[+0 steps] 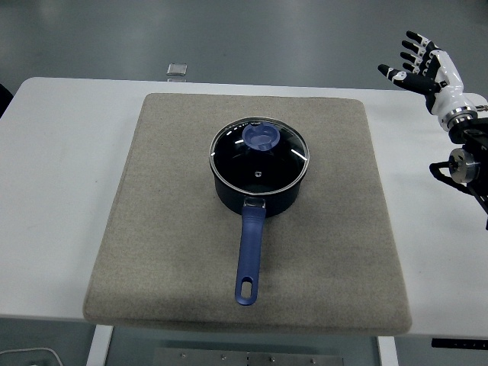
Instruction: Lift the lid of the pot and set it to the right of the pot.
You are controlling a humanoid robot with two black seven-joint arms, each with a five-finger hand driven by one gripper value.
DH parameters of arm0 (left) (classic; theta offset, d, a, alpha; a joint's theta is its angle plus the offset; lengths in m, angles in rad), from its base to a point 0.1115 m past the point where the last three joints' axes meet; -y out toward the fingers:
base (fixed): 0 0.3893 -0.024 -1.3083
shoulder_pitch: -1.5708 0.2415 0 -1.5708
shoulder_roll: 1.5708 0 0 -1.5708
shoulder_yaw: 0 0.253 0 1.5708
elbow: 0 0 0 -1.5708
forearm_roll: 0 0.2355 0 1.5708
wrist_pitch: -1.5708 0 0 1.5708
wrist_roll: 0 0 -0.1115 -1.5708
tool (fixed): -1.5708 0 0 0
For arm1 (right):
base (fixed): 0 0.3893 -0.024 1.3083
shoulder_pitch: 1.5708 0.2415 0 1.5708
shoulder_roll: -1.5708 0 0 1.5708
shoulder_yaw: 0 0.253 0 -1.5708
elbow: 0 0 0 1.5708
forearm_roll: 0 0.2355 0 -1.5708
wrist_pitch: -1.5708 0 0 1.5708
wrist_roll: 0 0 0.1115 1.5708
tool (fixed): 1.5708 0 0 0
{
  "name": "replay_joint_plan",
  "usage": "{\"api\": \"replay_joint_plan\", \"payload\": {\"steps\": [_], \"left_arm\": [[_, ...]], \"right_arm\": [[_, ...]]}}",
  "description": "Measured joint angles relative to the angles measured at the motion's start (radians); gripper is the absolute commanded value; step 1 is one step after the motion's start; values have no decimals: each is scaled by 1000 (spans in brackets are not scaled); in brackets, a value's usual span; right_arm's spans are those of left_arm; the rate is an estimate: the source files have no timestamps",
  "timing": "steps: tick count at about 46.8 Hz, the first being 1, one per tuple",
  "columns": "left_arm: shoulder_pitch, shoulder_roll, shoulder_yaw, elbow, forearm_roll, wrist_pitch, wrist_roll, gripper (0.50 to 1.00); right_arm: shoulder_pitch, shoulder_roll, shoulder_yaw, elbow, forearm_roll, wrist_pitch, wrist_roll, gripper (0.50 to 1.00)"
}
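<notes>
A grey floor fills the background beyond the far edge of a white rectangular table. A small square grey object lies on the floor just past that far edge; its nature cannot be determined.

A large beige rectangular fabric mat covers the middle of the table, reaching from near the far edge to the near edge.

A dark blue round saucepan stands upright on the mat, slightly beyond its centre. Its long blue handle, with a hanging slot at the end, points toward the near edge of the table.

A round glass lid with a metal rim sits flat and closed on the saucepan. A blue round knob is fixed to the lid, toward its far side. The lid is seated squarely; the rim follows the pan edge all the way round.

The right hand, white with black finger segments, is raised at the upper right of the view, over the far right corner of the table. Its fingers are spread apart and extended, gripping nothing. The hand is well apart from the saucepan and the lid, with the bare right strip of the mat and table between them. The black right forearm enters from the right edge below the hand.
</notes>
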Motion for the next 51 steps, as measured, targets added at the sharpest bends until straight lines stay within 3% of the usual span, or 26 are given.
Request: {"api": "replay_joint_plan", "payload": {"steps": [41,51], "left_arm": [[0,0,0,0,0,0,0,1000],[0,0,0,0,0,0,0,1000]], "right_arm": [[-3,-43,-7,2,3,11,-3,913],[-3,-76,-9,2,-3,76,-3,913]]}}
